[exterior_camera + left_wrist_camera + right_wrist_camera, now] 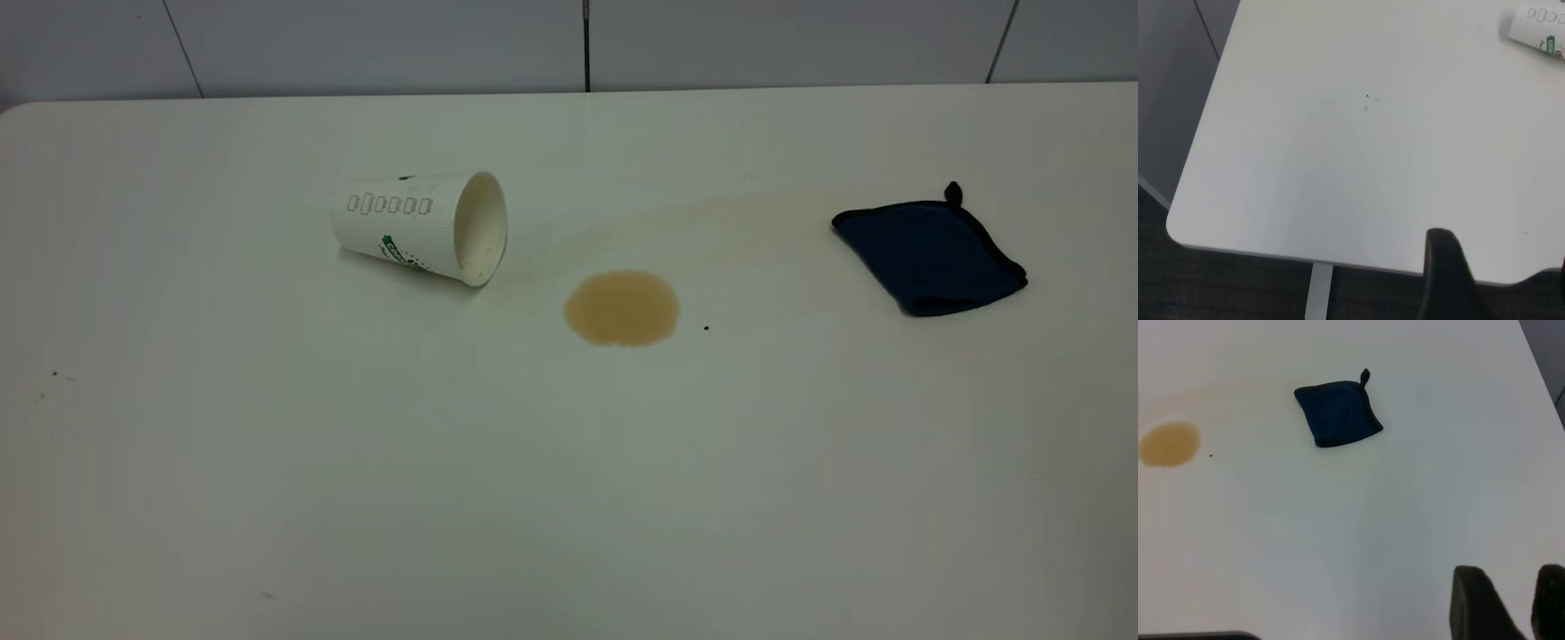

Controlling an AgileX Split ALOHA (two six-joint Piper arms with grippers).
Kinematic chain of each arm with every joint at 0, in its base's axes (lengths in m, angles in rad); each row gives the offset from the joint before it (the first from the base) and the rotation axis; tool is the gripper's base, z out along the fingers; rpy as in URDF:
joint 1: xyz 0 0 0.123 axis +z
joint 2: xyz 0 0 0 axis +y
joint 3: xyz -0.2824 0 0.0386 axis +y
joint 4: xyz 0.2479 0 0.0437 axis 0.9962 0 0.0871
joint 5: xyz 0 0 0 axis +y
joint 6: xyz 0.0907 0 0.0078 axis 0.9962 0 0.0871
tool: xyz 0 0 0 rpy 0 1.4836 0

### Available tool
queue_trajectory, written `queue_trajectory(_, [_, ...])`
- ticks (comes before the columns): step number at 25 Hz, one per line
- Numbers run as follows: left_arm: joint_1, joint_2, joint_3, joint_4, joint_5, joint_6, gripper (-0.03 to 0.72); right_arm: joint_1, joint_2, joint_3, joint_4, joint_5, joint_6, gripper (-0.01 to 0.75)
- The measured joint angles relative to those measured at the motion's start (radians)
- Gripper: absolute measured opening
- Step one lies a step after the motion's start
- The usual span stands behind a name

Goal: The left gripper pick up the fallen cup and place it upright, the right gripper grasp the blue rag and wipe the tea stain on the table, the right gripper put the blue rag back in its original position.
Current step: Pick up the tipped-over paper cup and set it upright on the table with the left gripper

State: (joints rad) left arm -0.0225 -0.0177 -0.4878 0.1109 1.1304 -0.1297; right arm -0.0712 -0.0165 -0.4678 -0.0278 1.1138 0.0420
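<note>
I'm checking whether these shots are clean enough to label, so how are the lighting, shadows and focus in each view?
Exterior view: soft even light, no glare; the cup casts only a faint shadow, and the tea stain and blue rag read clearly. Left wrist view: the table looks flat and dim, the cup cut off at the edge and soft. Right wrist view: the right pincer is a dark, unfocused shape.

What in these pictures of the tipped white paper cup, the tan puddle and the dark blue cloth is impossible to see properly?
- White paper cup: its green logo is mostly turned under in the exterior view; the left wrist view's edge cuts it off.
- Left gripper: one black finger shows, the rest lies outside the frame.
- Right gripper: only its fingertips show.
- Both arms: absent from the exterior view.
</note>
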Motion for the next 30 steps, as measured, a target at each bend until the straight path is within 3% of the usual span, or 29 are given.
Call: queue_trajectory(30, [0.000, 0.003, 0.000, -0.001, 0.000, -0.076, 0.438, 0.000, 0.000, 0.000, 0.000, 0.000, 0.000, 0.240])
